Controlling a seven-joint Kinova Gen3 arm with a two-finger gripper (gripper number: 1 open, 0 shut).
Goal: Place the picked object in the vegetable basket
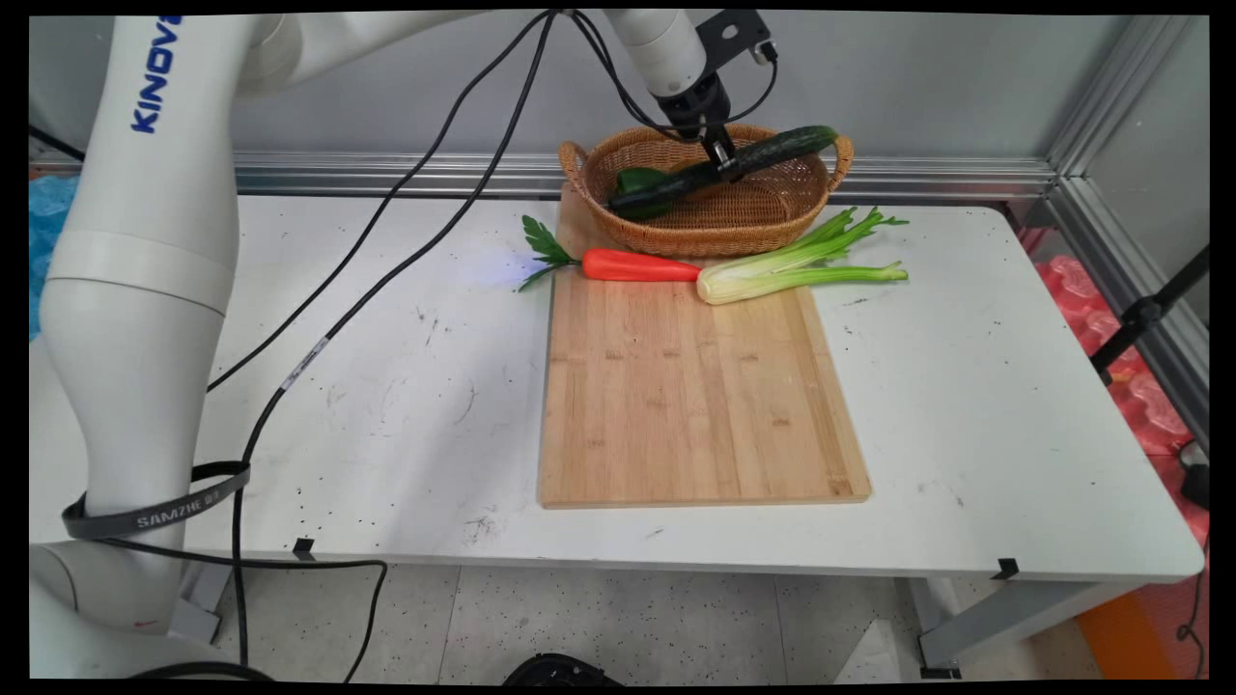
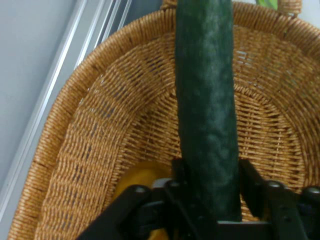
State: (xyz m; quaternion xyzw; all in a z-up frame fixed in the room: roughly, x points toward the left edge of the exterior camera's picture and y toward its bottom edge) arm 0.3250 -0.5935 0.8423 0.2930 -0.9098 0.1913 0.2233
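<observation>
Hand view | gripper fingers clamped on cucumber near its middle | basket below, at board's far edge | cucumber — stiff, smooth, likely slippery — mid-length grip balances it

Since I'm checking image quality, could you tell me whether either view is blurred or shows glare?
Main view: sharp, evenly lit, a small bluish glare patch on the table by the carrot leaves. Hand view: the cucumber and basket look slightly soft; the gripper shows dark, with little detail.

You see a woven wicker basket, a matt, finely pebbled cucumber, a pale-grained wooden board, and a scuffed white tabletop.
</observation>
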